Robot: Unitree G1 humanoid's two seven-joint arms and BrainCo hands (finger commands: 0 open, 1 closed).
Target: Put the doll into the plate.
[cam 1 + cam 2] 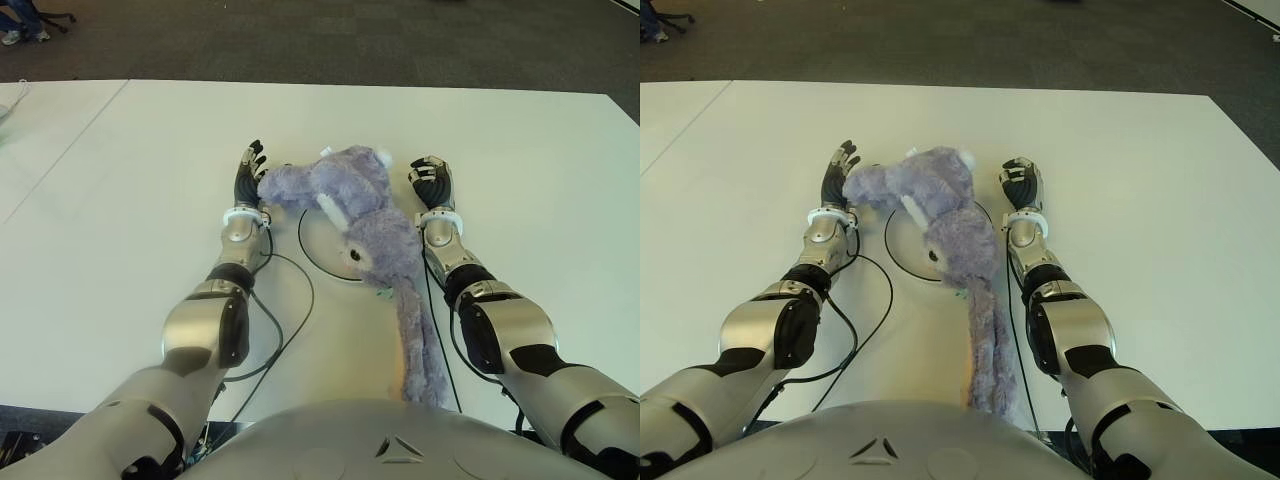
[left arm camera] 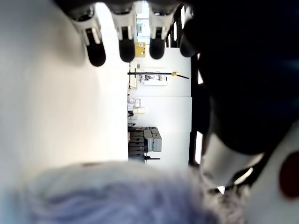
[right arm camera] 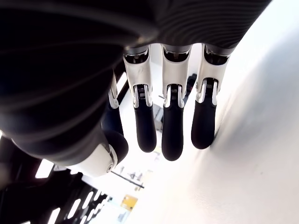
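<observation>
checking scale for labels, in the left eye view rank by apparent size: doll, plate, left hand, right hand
1. doll, largest by far
2. plate, partly hidden under the doll
3. left hand and right hand: look alike, no ranking

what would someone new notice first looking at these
A purple plush doll sprawls over a white plate at the middle of the white table, its long limb trailing back toward the robot. The left hand and right hand flank it, fingers open, holding nothing.
</observation>
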